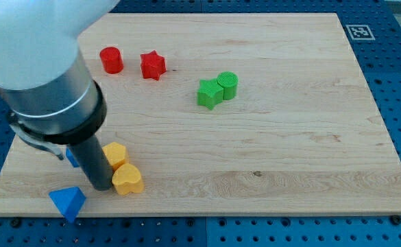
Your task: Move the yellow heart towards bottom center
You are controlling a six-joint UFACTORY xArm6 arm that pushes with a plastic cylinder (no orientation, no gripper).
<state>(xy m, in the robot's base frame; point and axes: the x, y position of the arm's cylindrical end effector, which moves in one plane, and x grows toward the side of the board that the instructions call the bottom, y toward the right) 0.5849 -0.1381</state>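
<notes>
The yellow heart lies near the view's bottom left on the wooden board. A second yellow block, roughly hexagonal, touches it just above and to the left. My tip stands right against the heart's left side, below the other yellow block. The arm's thick body hides the board at the view's upper left.
A blue triangle-shaped block lies at the bottom left edge; another blue block peeks out behind the rod. A red cylinder and red star sit at the top left. A green star and green cylinder touch near the centre.
</notes>
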